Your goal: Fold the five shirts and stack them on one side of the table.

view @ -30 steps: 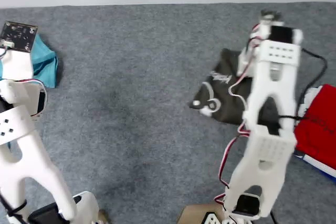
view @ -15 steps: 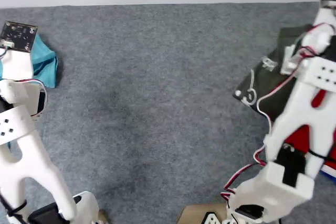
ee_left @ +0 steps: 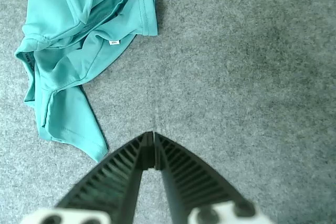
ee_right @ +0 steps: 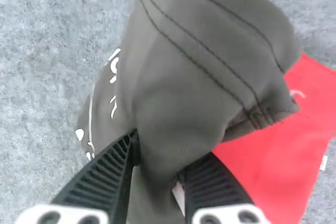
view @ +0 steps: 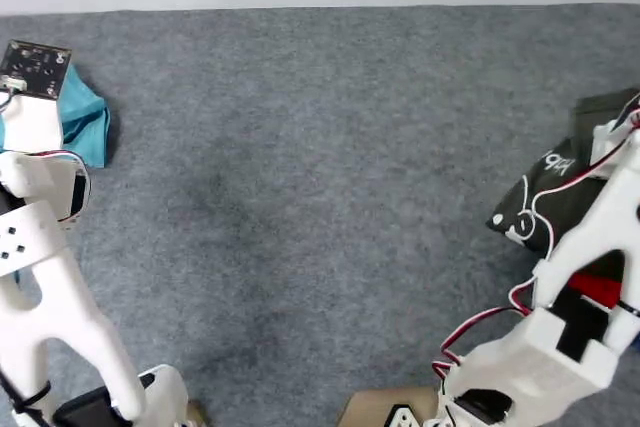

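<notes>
Left pincer [ee_left: 154, 140]: narrow. The jaws are drawn together so that the ribbed fingers [ee_left: 123, 174] meet at their tips with nothing between them. It hangs over bare table.

Teal shirt [ee_left: 79, 30]: crumpled and not folded. It lies on the table ahead of the left pincer's tips and off to one side, apart from them. A hem edge and a small white label face up. In the high view it [view: 88, 122] lies just beyond the left arm's wrist.

Right pincer [ee_right: 157, 153]: holding the dark shirt. A thick fold of cloth fills the gap between its two ribbed fingers [ee_right: 105, 174].

Dark shirt [ee_right: 199, 66]: bunched, spreading forward from the right pincer's grip. White print shows along one side and stitched seams run across the top. Its far part lies over the red shirt. In the high view it [view: 550, 207] sits under the right arm's forward end. The gripped part of it is lifted off the table.

Red shirt [ee_right: 268, 150]: flat, just past the right pincer and below the dark shirt, which covers part of it. In the high view a strip [view: 598, 290] shows beside the right arm.

Table [view: 300, 167]: grey, with a carpet-like surface.

Left arm [view: 40, 277]: white, above the teal shirt.

Right arm [view: 570, 327]: white, with red and white wires along it.
</notes>
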Available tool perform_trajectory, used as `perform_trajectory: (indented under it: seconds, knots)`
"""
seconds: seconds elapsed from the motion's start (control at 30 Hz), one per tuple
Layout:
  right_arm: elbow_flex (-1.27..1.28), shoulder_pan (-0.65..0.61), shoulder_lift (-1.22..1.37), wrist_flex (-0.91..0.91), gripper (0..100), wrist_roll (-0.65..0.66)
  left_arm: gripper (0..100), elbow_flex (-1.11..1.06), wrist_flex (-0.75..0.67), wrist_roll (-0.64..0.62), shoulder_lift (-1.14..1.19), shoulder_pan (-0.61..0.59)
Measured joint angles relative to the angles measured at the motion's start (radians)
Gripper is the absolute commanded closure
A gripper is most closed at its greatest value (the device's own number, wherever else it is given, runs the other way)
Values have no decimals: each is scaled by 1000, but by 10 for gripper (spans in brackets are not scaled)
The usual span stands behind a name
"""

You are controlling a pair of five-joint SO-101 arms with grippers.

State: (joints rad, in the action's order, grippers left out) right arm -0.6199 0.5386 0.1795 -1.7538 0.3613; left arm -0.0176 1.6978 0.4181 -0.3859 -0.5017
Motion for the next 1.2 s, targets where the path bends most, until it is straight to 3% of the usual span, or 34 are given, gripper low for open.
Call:
perform_trajectory:
  seconds: [0.3, 0.8, 1.2]
  knots:
    - [0, -5, 72, 20, 988, 2, 994, 0, 0, 0, 0, 0]
    - [0, 301, 219, 135, 988, 195, 994, 0, 2, 0, 0, 0]
    - [0, 358, 221, 227, 988, 221, 994, 0, 2, 0, 0, 0]
